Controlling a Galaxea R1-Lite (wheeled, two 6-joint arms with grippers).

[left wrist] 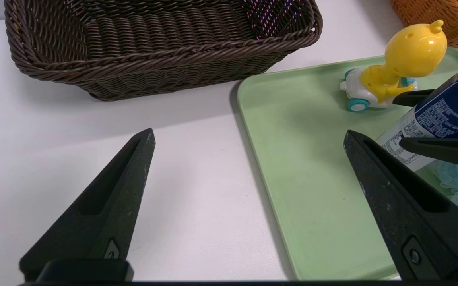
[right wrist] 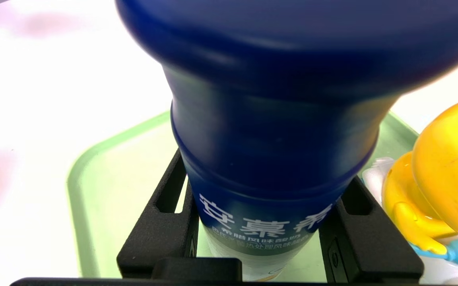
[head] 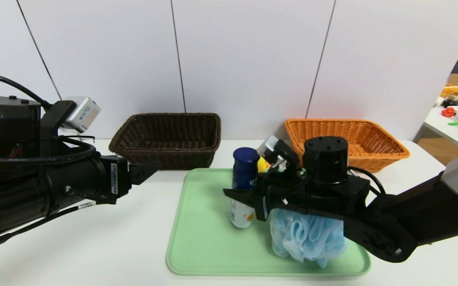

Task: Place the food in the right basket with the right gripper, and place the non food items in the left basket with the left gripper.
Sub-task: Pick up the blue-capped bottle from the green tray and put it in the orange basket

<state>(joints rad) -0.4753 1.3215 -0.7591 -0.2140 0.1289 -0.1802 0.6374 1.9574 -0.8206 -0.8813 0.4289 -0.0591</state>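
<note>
While the bottle [head: 244,186] stands upright near the middle of the green tray [head: 209,246], the right gripper [head: 249,198] sits level with its lower half, one black finger on either side. In the right wrist view the fingers [right wrist: 161,234] hug the blue body so closely that they look clamped on it, though the base appears to rest on the tray, so I judge the lift has not begun.

The bottle's long axis runs straight up and down, and the fingers cross it sideways, which suits a plain vertical lift. The orange basket [head: 384,153] lies toward the upper right of the head view, behind the right arm's own wrist, so the coming move turns on raising the bottle clear and swinging it back and to the right, over the near rim. The right arm is plainly the nearer one for this.

Just behind the bottle stands the yellow duck [left wrist: 396,67], and the blue bath pouf [head: 304,238] lies under the right arm at the tray's lower right. Both could be brushed if the bottle tilts.

The left gripper [left wrist: 249,139] hangs at the left of the head view, fingers wide apart and empty, near the dark basket [head: 165,139].
</note>
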